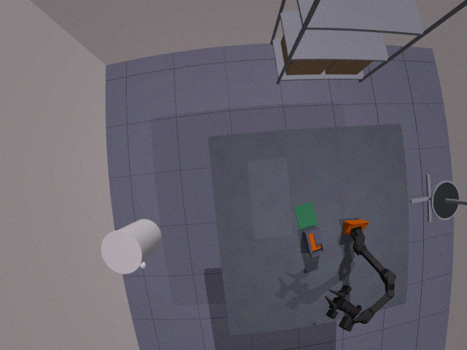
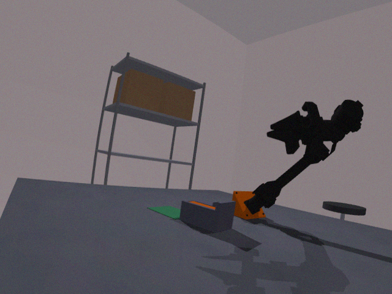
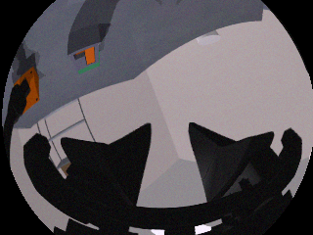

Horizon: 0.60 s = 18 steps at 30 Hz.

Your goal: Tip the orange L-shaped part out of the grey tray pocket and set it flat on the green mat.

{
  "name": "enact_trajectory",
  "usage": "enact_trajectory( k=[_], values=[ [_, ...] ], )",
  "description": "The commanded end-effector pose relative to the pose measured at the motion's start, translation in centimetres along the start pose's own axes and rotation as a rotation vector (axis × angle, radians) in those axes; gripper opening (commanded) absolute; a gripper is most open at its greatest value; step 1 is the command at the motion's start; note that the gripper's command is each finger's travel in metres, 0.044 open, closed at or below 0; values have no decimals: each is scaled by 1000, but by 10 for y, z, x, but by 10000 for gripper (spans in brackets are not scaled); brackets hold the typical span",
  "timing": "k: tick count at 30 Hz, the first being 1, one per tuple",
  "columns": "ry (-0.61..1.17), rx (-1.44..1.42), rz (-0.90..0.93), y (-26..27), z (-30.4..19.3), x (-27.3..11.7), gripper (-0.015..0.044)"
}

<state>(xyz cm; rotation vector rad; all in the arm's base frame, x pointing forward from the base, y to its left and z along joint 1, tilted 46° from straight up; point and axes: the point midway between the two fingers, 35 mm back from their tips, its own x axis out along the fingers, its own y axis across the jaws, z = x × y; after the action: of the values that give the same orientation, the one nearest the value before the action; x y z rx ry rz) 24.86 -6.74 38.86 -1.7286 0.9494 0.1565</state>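
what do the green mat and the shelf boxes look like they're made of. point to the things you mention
Green mat [image 1: 306, 216] [image 2: 165, 211]: perhaps felt or rubber, matte; it is thin, evenly coloured and shows no shine.

Shelf boxes [image 1: 304, 68] [image 2: 144, 90]: probably cardboard, dull finish, going by the plain brown, flat-sided look; painted wood is possible.

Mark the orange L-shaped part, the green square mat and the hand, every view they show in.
Orange L-shaped part [image 1: 311, 242] [image 2: 202, 204] [image 3: 90, 56]: top, exterior, wrist; top face.
Green square mat [image 1: 306, 216] [image 2: 166, 211] [image 3: 89, 69]: top, exterior, wrist; surface.
Hand [image 1: 327, 293] [image 2: 268, 130] [image 3: 169, 125]: top, exterior, wrist; between fingertips.
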Motion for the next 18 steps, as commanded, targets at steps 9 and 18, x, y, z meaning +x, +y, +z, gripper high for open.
enact_trajectory(
  k=[9, 18],
  values=[
    [-381, 852, 971, 132, 60, 111, 180],
    [-480, 1512, 1410, 157, 62, 125, 180]
  ],
)
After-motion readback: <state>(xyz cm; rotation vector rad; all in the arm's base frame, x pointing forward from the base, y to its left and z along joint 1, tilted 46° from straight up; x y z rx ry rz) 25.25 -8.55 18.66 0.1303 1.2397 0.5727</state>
